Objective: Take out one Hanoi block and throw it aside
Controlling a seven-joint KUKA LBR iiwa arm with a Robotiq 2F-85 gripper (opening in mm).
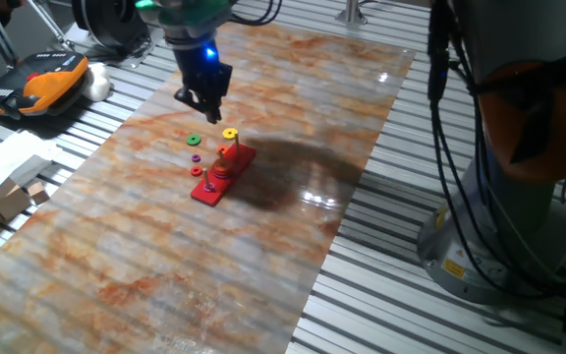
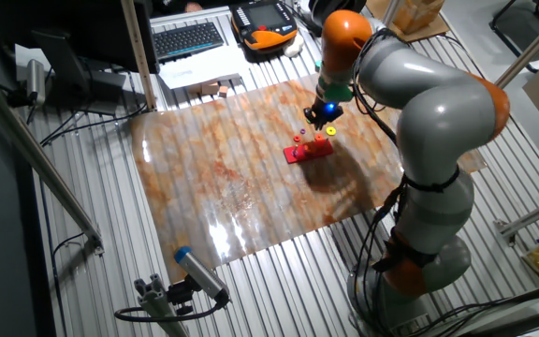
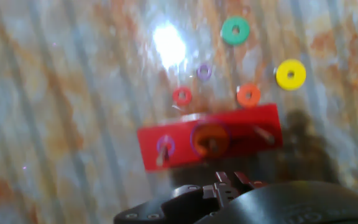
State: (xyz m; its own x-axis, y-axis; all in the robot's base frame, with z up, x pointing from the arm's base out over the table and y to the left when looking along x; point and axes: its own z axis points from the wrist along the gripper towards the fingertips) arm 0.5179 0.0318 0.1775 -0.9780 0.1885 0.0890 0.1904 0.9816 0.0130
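The yellow Hanoi block (image 1: pixel 229 134) lies flat on the table just past the far end of the red peg base (image 1: pixel 222 177). In the hand view the block (image 3: pixel 290 74) sits apart from the base (image 3: pixel 166 163), beside a loose orange ring (image 3: pixel 248 94) and the green ring (image 3: pixel 235 30). An orange ring (image 3: pixel 210 138) sits on the base's middle peg. My gripper (image 1: pixel 207 113) hovers above the table, up and to the left of the block. Its fingers (image 3: pixel 221 180) stand close together with nothing between them. In the other fixed view the block (image 2: pixel 329 132) lies below the gripper (image 2: pixel 321 114).
Small red (image 3: pixel 181 96) and purple (image 3: pixel 204 72) rings lie loose by the base. A small purple ring (image 3: pixel 165 147) sits on its left peg. An orange handset (image 1: pixel 52 79) and wooden blocks (image 1: pixel 13 197) lie off the table's left edge. The arm's pedestal (image 1: pixel 504 236) stands at the right.
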